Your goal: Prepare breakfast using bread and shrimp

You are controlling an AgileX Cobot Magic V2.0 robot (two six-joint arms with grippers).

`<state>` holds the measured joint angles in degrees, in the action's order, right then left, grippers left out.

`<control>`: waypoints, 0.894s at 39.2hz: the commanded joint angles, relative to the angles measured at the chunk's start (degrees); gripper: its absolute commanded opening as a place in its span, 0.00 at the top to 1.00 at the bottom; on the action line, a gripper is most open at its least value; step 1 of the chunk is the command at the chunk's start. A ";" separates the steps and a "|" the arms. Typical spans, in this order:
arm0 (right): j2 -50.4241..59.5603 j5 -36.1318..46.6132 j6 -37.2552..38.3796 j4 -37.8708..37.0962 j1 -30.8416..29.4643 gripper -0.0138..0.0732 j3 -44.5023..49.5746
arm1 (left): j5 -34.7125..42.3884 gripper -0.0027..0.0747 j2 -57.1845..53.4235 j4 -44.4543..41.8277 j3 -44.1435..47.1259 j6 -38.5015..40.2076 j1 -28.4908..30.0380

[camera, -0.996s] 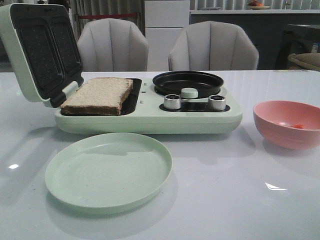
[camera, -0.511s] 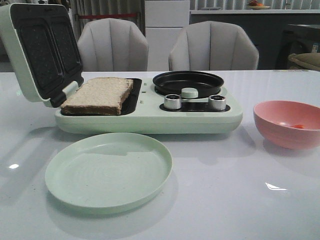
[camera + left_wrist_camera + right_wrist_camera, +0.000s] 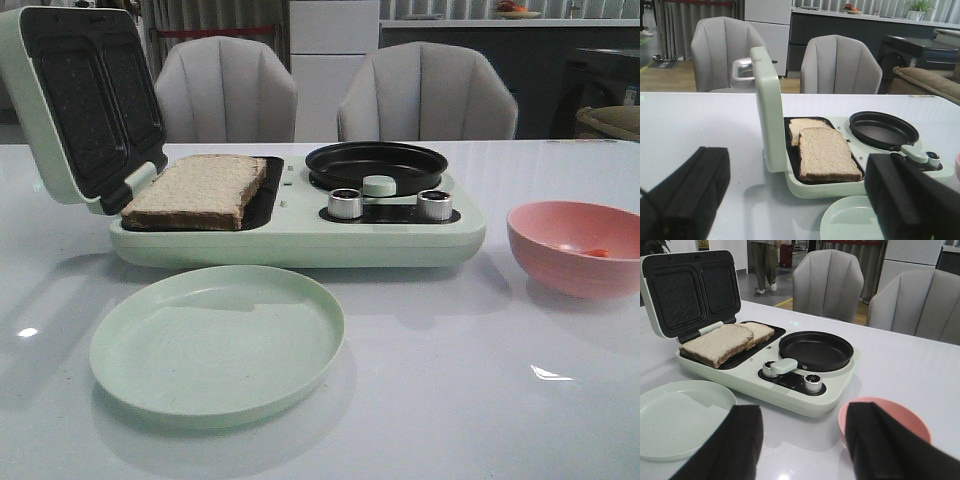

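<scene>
Front view: two tan bread slices (image 3: 200, 190) lie in the pale green sandwich maker (image 3: 300, 240), lid raised; orange shrimp (image 3: 597, 252) in the pink bowl (image 3: 575, 248), right.

Left wrist view: left gripper (image 3: 790, 200) hovers near, spread wide, empty.

Right wrist view: right gripper (image 3: 802, 440) only part open, above open tabletop between green round plate (image 3: 680, 417) and bowl.

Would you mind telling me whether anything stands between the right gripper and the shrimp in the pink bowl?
Nothing visible does. The right gripper is open just short of the pink bowl, whose top is uncovered; the shrimp lie exposed inside it.

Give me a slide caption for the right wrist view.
Open right end effector facing the breakfast maker: two bread slices on its grill plate, empty black pan, green plate, pink bowl.
</scene>
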<state>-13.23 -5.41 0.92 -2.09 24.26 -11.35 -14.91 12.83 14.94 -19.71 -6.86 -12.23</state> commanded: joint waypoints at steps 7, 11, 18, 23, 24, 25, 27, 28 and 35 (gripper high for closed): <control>-0.27 4.99 -0.09 -0.37 0.03 0.30 -1.57 | 3.04 0.19 4.08 1.26 -4.89 0.11 0.02; -0.27 4.99 -0.09 -0.37 0.03 0.30 -1.57 | 1.57 0.23 7.80 1.26 -8.26 0.11 0.02; -0.27 4.99 -0.09 -0.37 0.03 0.30 -1.57 | 1.54 0.38 15.96 1.37 -14.40 0.11 0.02; -0.27 4.99 -0.09 -0.37 0.03 0.30 -1.57 | 1.54 0.40 22.61 1.49 -18.29 0.22 0.02; -0.27 4.99 -0.09 -0.37 0.03 0.30 -1.57 | 1.54 0.40 24.11 1.82 -18.97 0.22 0.02; -0.27 4.99 -0.09 -0.37 0.03 0.30 -1.57 | 1.54 0.40 25.64 2.47 -20.14 0.22 0.02; -0.27 4.99 -0.09 -0.37 0.03 0.30 -1.57 | 1.97 0.40 28.73 3.59 -21.75 0.22 0.02; -0.27 4.99 -0.09 -0.37 0.03 0.30 -1.57 | 2.26 0.40 30.31 4.32 -22.71 0.22 0.02; -0.27 4.99 -0.09 -0.37 0.03 0.30 -1.57 | 1.80 0.40 40.37 7.55 -30.56 0.22 0.02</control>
<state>-13.23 -5.41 0.92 -2.09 24.26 -11.35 -17.23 49.60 20.45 -45.18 -6.86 -12.23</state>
